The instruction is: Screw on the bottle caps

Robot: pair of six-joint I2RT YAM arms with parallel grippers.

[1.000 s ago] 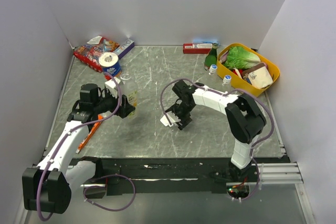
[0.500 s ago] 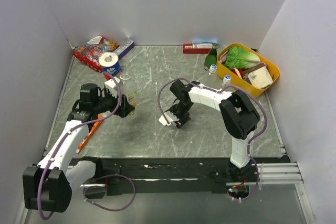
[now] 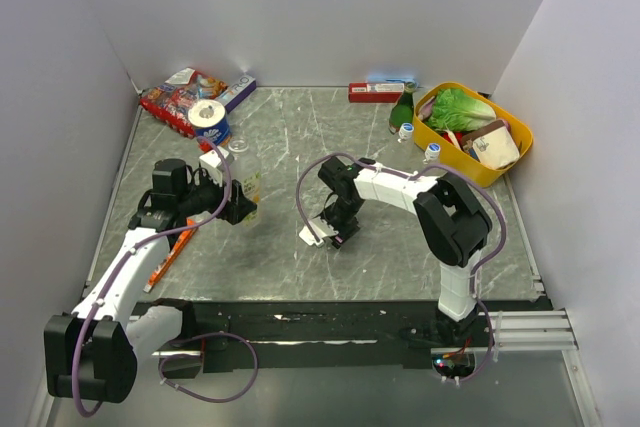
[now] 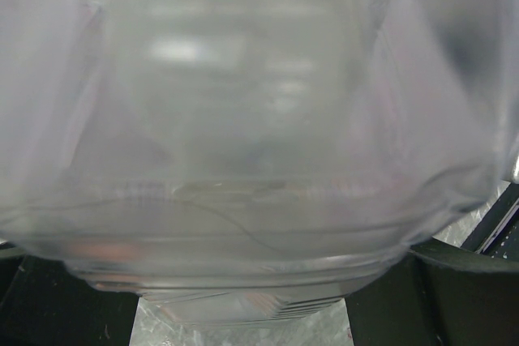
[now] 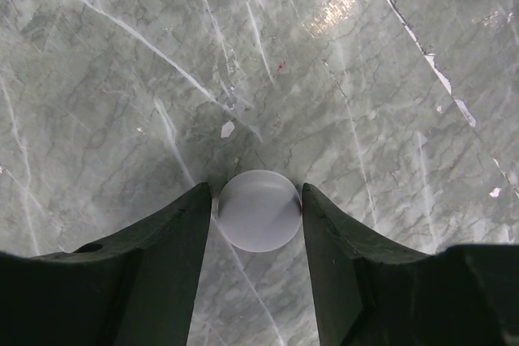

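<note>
White cap (image 5: 258, 210) lies flat on the bench (image 3: 290, 147), just left of centre, between the right jaws. The jaws are set narrow. One finger (image 5: 340, 257) looks to be on the cap's rim and the other shows a sliver of gap, so I can't tell whether it's actually clamped. Yellow-label bottle (image 3: 249, 187) is upright in the left jaws, which are closed on its body, over the left half of the bench. In the left wrist view clear plastic fills the frame and is blurred, so its contents are unreadable. Two more small bottles (image 3: 406, 133) (image 3: 432, 152) stand at the back right, each with one of the blue caps (image 3: 406, 128) on top, just beside the yellow basket (image 3: 452, 153). The green glass bottle (image 3: 402, 107) stands just behind the farther one. The basket holds a leafy green (image 3: 461, 107) at the back and a brown-and-white packet (image 3: 496, 144) at the front. The rest inside is too small to make out. Tape roll (image 3: 210, 117) sits back left, next to a red snack packet (image 3: 178, 97).
</note>
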